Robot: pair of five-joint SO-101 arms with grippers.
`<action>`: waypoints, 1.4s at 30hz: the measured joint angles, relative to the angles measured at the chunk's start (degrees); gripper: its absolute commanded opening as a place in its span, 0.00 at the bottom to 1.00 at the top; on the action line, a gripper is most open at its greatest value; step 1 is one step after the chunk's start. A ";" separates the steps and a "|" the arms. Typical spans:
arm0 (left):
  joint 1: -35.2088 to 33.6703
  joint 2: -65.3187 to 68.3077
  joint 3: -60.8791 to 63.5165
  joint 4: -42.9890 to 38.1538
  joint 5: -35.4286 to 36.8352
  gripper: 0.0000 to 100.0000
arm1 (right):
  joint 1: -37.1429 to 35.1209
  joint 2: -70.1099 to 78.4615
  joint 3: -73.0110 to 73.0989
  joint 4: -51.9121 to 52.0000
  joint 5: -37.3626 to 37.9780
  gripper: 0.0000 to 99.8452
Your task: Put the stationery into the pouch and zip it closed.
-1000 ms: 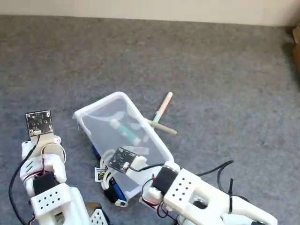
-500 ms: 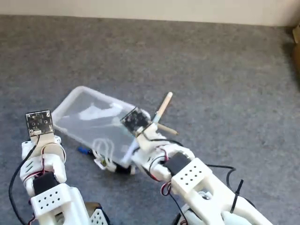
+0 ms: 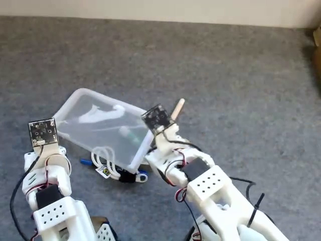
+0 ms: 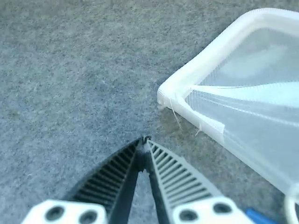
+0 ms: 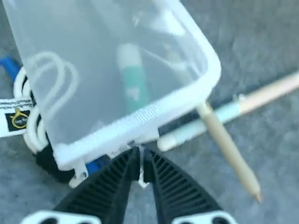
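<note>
My right gripper (image 5: 140, 154) is clenched on the pouch (image 5: 107, 60) at its zip edge. The loose pens (image 5: 226, 149) lie crossed just past that edge, nearest this arm. The left gripper (image 4: 143, 141), clamped empty, sits off the pouch's corner.

My left arm (image 3: 52, 213) and right arm (image 3: 210, 186) are white plastic shells pierced with grids of small holes, packed with black motors, strung with black cables (image 3: 15, 196) and thin red wires, each topped by a dark square circuit board (image 3: 42, 131), ending in black ribbed fingers (image 4: 112, 172) on white, screw-holed bases.
</note>
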 measured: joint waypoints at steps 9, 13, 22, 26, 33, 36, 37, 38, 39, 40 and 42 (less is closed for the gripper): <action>0.00 0.00 0.00 0.00 0.00 0.03 | -6.24 0.00 -12.40 23.30 -13.80 0.23; 0.00 0.00 0.00 0.00 0.00 0.03 | -12.92 0.00 -11.96 22.77 -16.79 0.23; 0.00 0.00 0.00 0.00 0.00 0.03 | -17.23 0.00 -0.79 6.59 -19.60 0.23; 0.00 0.00 0.00 0.00 0.00 0.03 | -17.32 0.00 2.55 1.23 -19.60 0.23; 0.00 0.00 0.00 0.00 0.00 0.03 | -17.32 0.00 6.59 -5.45 -19.60 0.22; 0.00 0.00 0.00 0.00 0.00 0.03 | -17.32 0.00 8.26 -8.88 -19.60 0.16; 0.00 0.00 0.00 0.00 0.00 0.03 | -17.32 0.00 8.70 -9.76 -19.60 0.14; 0.00 0.00 0.00 0.00 0.00 0.03 | -17.32 0.00 8.97 -10.73 -19.60 0.12; 0.00 0.00 0.00 0.00 0.00 0.03 | -17.32 0.00 9.32 -11.69 -19.60 0.12; 0.00 0.00 0.00 0.00 0.00 0.03 | -17.32 0.00 9.58 -12.40 -19.60 0.12; 0.00 0.00 0.00 0.00 0.00 0.03 | -17.32 0.00 9.67 -13.19 -19.60 0.12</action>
